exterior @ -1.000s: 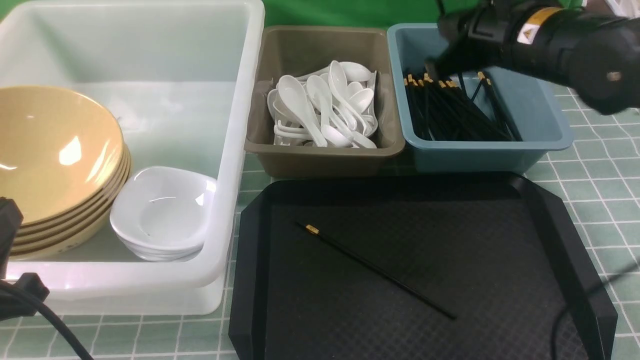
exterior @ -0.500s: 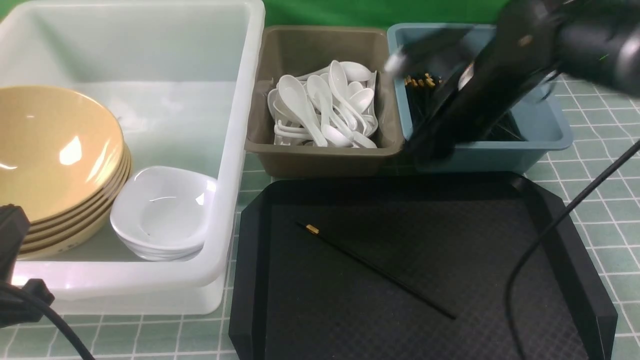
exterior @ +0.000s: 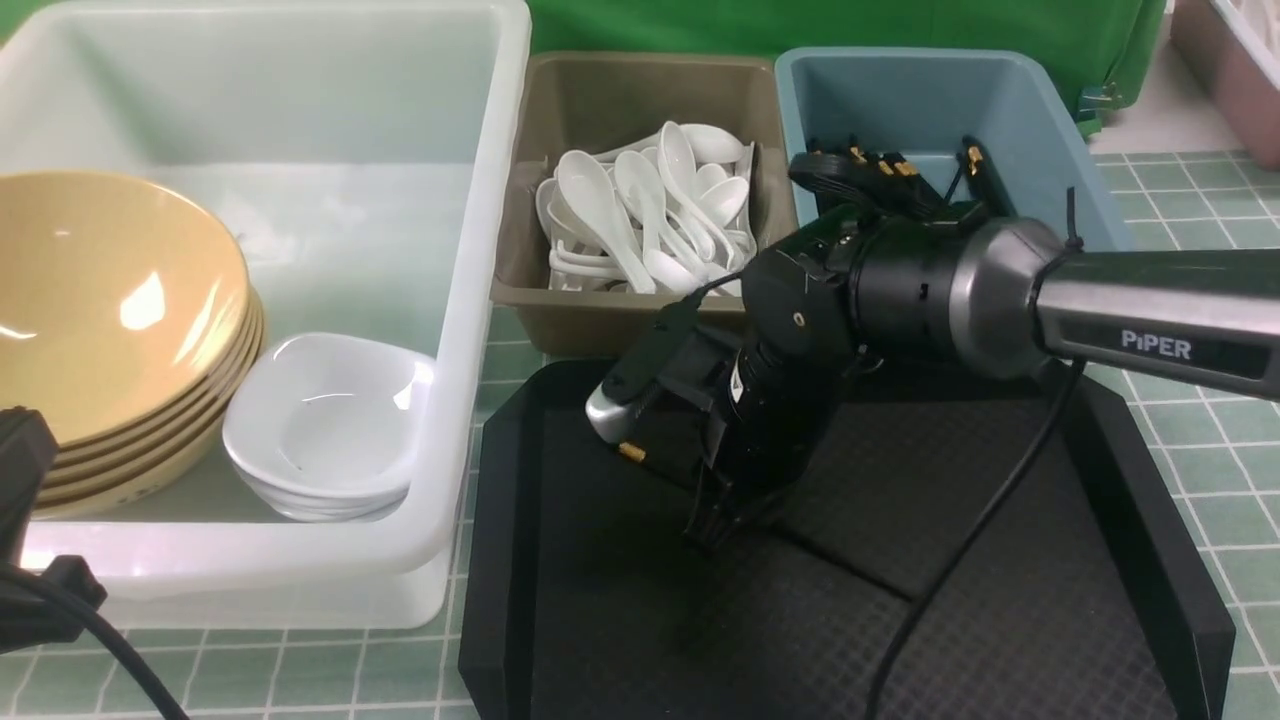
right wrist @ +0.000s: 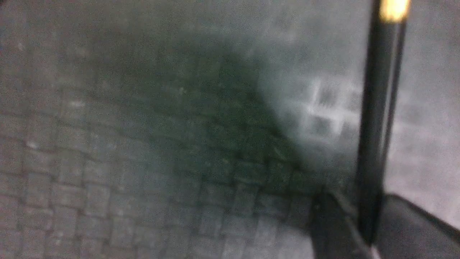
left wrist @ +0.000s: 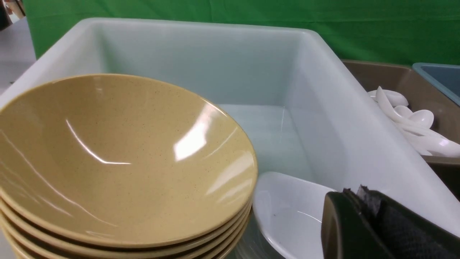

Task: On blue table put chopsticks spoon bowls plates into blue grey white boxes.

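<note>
A single black chopstick (right wrist: pixel 373 126) lies on the black tray (exterior: pixel 1000 620), its gold band (exterior: pixel 630 452) showing beside my right wrist. My right gripper (exterior: pixel 715 530) is down on the tray with one finger on each side of the stick. The blur hides whether they press on it. More chopsticks (exterior: pixel 880 165) lie in the blue box (exterior: pixel 920 100). White spoons (exterior: pixel 650 210) fill the grey box (exterior: pixel 620 320). Stacked tan bowls (exterior: pixel 100 300) and white plates (exterior: pixel 325 425) sit in the white tub (exterior: pixel 480 300). My left gripper (left wrist: pixel 354 194) is shut and empty in front of the tan bowls.
The three boxes stand side by side along the tray's far edge on the blue table (exterior: pixel 1200 380). A pinkish crate (exterior: pixel 1230 70) sits at the far right. My right arm's cable (exterior: pixel 960 560) hangs over the tray.
My right arm swung from above the blue box down onto the tray, over the lone chopstick. The chopstick lies where it was. The left arm has not moved.
</note>
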### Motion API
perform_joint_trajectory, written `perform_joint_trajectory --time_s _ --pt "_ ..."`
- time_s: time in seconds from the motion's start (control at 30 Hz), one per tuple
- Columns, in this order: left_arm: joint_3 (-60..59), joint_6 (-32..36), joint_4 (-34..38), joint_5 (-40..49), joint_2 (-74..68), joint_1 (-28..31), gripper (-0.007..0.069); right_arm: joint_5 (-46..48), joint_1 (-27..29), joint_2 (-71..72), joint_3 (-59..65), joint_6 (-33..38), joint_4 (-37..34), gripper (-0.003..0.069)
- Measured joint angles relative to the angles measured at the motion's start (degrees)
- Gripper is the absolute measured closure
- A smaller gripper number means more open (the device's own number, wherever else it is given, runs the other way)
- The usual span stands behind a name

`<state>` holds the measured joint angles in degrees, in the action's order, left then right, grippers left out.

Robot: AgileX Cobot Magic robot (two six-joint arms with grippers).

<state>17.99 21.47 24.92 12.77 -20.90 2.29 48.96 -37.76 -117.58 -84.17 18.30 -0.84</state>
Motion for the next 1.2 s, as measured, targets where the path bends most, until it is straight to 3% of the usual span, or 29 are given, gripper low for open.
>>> perform_joint_trajectory --time_s 0.07,0.27,0.47,0.57,0.67,0.73,0.8,0.93,1.03,1.2 --pt "0.00 0.00 0.00 -0.06 0.00 0.00 0.0622 1.56 0.00 0.46 -0.33 0.07 -0.74 0.0582" --pt "0.00 0.00 0.00 -0.33 0.00 0.00 0.0622 1.18 0.15 9.73 0.23 2.09 -0.81 0.0605" --pt "0.00 0.00 0.00 -0.44 0.00 0.00 0.0622 -18.51 7.49 21.79 -0.01 1.28 2.09 0.0606" --pt "-0.07 0.00 0.00 -0.50 0.00 0.00 0.0622 -30.17 13.57 20.64 -0.21 -1.24 2.92 0.0601" --pt "-0.80 0.00 0.00 -0.97 0.00 0.00 0.0622 -34.31 18.29 16.26 -0.21 -5.93 3.12 0.0552" --pt "-1.15 0.00 0.00 -1.24 0.00 0.00 0.0622 -33.99 19.48 14.82 -0.21 -8.21 3.26 0.0522" --pt "-1.87 0.00 0.00 -2.13 0.00 0.00 0.0622 -29.42 21.77 12.82 -0.06 -12.87 3.26 0.0430" --pt "-2.29 0.00 0.00 -2.00 0.00 0.00 0.0622 -16.92 22.85 15.69 0.33 -10.37 3.31 0.0379" --pt "-2.29 0.00 0.00 -1.50 0.00 0.00 0.0622 -11.56 22.85 19.42 0.66 -7.70 3.31 0.0398" --pt "-2.29 0.00 0.00 0.85 0.00 0.00 0.0622 -10.86 22.01 36.17 6.59 -3.76 -0.74 0.0536"
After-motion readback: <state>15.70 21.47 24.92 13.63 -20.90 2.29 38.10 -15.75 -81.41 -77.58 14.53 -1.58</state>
